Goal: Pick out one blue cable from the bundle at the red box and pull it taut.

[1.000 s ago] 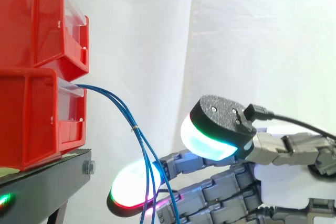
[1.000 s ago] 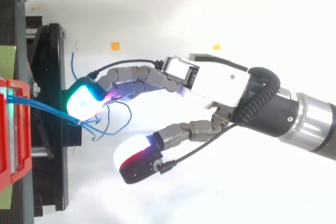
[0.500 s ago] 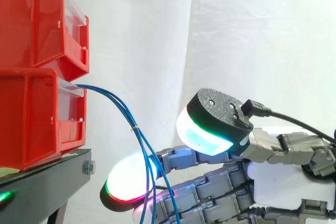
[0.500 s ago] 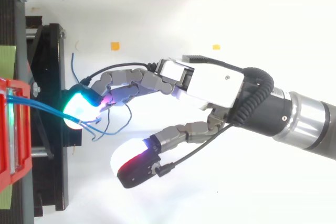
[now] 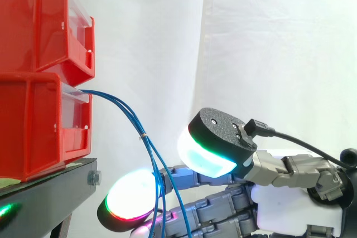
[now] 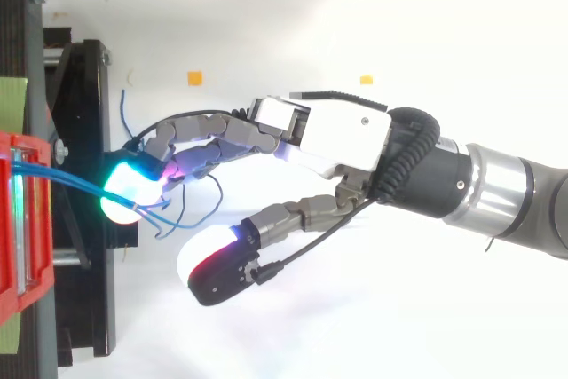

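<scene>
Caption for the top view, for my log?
Open hand, fingertips at the blue cables trailing from the red bin, thumb apart.

White-bodied hand (image 6: 342, 135); grey segmented fingers (image 6: 224, 136); glowing pads (image 6: 122, 193).

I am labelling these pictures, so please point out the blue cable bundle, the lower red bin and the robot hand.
blue cable bundle (image 5: 144, 136): side view, at its small tie.
lower red bin (image 5: 33, 129): side view, on its side wall.
hand (image 6: 342, 135): top view, on its white palm housing.

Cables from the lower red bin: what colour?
Blue. The cables show best in the side view, against the white curtain.
</scene>
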